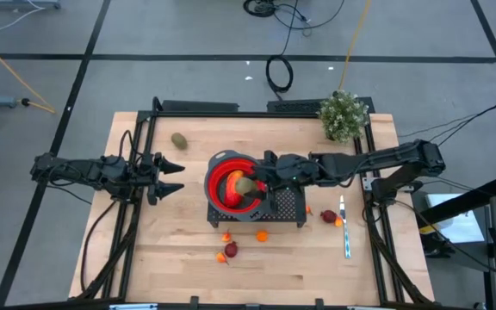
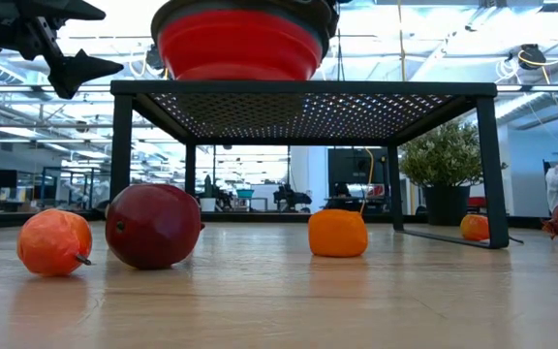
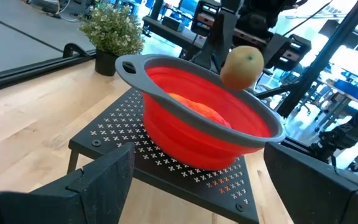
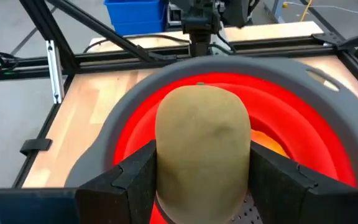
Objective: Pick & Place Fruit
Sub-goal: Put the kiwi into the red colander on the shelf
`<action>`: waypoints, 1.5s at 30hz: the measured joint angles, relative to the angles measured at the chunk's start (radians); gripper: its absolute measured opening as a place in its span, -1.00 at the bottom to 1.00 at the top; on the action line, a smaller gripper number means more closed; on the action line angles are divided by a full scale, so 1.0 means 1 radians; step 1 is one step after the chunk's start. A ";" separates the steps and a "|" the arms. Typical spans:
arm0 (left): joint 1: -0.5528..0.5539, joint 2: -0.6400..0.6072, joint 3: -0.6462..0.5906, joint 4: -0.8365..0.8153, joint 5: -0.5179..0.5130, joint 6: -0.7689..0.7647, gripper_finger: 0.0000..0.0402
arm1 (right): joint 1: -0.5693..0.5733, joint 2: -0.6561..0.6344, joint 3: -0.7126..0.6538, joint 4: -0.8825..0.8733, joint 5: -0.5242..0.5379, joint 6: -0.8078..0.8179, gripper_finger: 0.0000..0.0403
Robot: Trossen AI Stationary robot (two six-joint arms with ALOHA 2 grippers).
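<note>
The pale, smooth-planked wooden table (image 1: pixel 162 250) carries a matt black perforated metal stand (image 3: pixel 166 168) bearing a red, smooth plastic-looking collapsible bowl with a grey rim (image 3: pixel 197 127), over which a matt brown oval toy fruit (image 4: pixel 202 140) sits between matt black fingers (image 4: pixel 135 177).

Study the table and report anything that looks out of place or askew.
Nothing looks spilled or damaged. The utensil lies loose near the right edge, and several fruit sit scattered on the wood, not in the red bowl. The right gripper holds a brown oval fruit over it.
</note>
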 joint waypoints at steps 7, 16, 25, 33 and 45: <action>0.000 0.000 0.000 -0.002 0.000 0.000 0.77 | -0.009 0.000 0.000 -0.035 0.006 -0.033 0.02; 0.000 0.000 0.000 -0.006 0.000 0.001 0.77 | -0.009 0.000 0.000 -0.057 0.006 -0.100 0.03; 0.000 0.000 0.000 -0.007 0.000 0.001 0.77 | -0.009 0.000 0.000 -0.058 0.007 -0.126 0.20; 0.000 0.000 0.000 -0.007 0.000 0.001 0.77 | -0.009 0.000 0.000 -0.062 0.007 -0.126 0.20; 0.000 0.000 0.000 0.017 -0.001 -0.001 0.77 | 0.027 -0.034 0.000 -0.080 0.003 -0.127 0.08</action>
